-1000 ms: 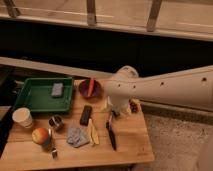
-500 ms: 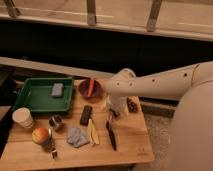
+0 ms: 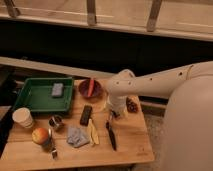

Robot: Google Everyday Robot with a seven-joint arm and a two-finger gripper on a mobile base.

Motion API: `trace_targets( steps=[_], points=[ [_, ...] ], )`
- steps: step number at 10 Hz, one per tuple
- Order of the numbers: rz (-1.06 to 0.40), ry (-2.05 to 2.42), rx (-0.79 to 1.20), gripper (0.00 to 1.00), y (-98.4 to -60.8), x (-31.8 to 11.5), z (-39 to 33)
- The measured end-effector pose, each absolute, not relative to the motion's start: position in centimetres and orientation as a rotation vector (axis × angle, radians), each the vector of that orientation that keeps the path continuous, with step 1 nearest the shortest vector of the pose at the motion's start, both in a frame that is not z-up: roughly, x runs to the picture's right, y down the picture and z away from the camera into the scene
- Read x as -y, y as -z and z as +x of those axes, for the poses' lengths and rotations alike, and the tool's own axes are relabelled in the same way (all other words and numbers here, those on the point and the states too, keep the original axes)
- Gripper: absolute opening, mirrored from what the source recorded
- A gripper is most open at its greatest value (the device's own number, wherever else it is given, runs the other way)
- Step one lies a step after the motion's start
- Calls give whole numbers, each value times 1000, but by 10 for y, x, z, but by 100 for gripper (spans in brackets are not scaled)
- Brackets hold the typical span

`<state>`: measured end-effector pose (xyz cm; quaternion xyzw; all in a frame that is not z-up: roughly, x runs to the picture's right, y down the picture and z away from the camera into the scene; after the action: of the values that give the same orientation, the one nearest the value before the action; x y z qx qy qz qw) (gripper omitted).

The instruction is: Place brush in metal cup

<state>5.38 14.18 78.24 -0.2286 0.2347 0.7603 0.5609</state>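
Jaws open and empty, hanging over worktop [image 3: 131, 146]; brush [image 3: 111, 136] lies just beneath them; metal cup [image 3: 55, 121] well apart from them, beside apple [image 3: 40, 135].

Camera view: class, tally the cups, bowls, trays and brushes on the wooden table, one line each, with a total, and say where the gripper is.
Cups: 2, the white paper cup and the metal cup
Bowls: 1, the red bowl
Trays: 1, the green tray
Brushes: 1, the brush
Total: 5
The gripper hangs just above the brush's upper end.
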Motion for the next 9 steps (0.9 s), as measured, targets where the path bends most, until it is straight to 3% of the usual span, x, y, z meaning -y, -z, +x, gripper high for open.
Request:
trace_targets(
  steps=[3,7,9],
  points=[
    [-638,-1783,-616,80,-812,-179,43],
    [-753,-1744,-681,80,-824,-212,26],
    [-769,-1737,-700,70,-829,-221,24]
  ],
)
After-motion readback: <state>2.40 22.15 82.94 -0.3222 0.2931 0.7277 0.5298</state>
